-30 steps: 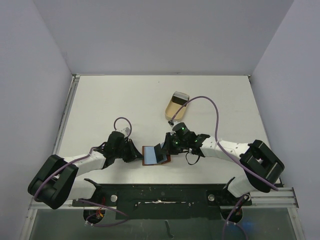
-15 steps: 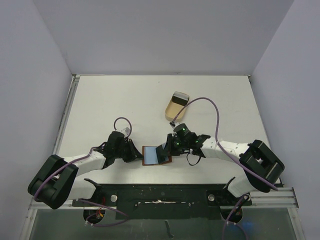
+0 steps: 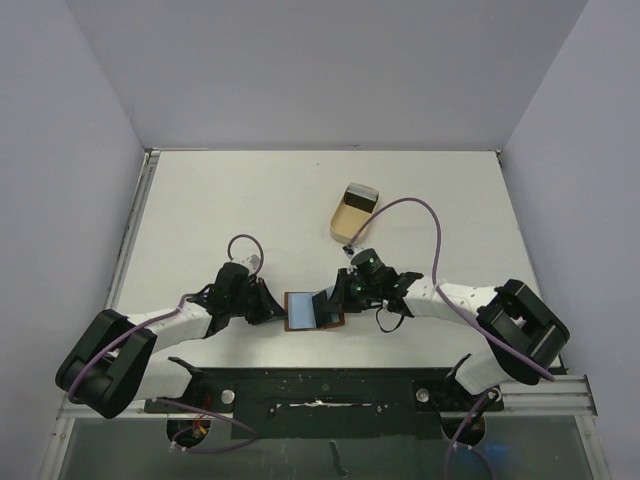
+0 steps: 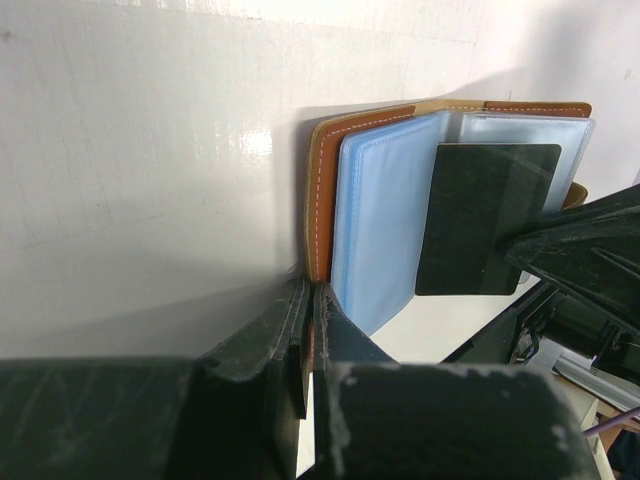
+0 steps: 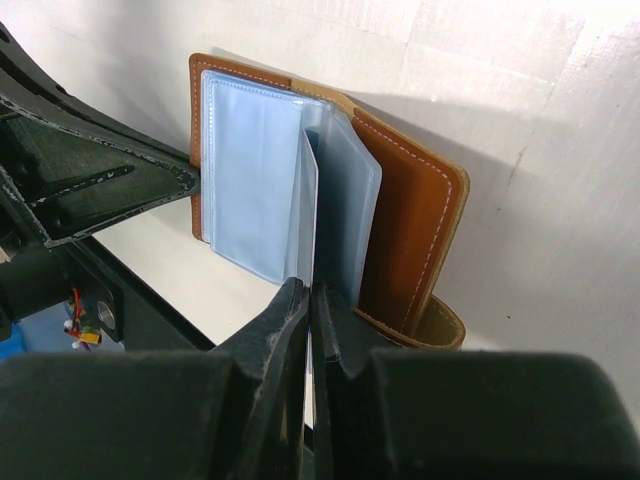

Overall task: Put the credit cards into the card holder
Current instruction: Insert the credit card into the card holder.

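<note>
The card holder [image 3: 306, 310] lies open on the table between my two grippers, brown cover down and pale blue sleeves [image 4: 385, 230] up. My left gripper [image 4: 311, 295] is shut on the edge of its left cover [image 4: 322, 190]. My right gripper [image 5: 309, 290] is shut on a credit card [image 5: 310, 205], held on edge among the sleeves. In the left wrist view this card [image 4: 485, 215] looks dark and stands over the right-hand sleeves. The brown right cover [image 5: 410, 230] leans beside it. Other dark cards show in the tan tray at the back.
A tan oval tray [image 3: 354, 210] sits behind the right gripper [image 3: 335, 297], towards the back of the table. The left gripper [image 3: 276, 311] is near the table's front edge. Purple cables loop above both arms.
The right wrist has shifted slightly to the right and nearer. The left arm and the card holder have not moved.
</note>
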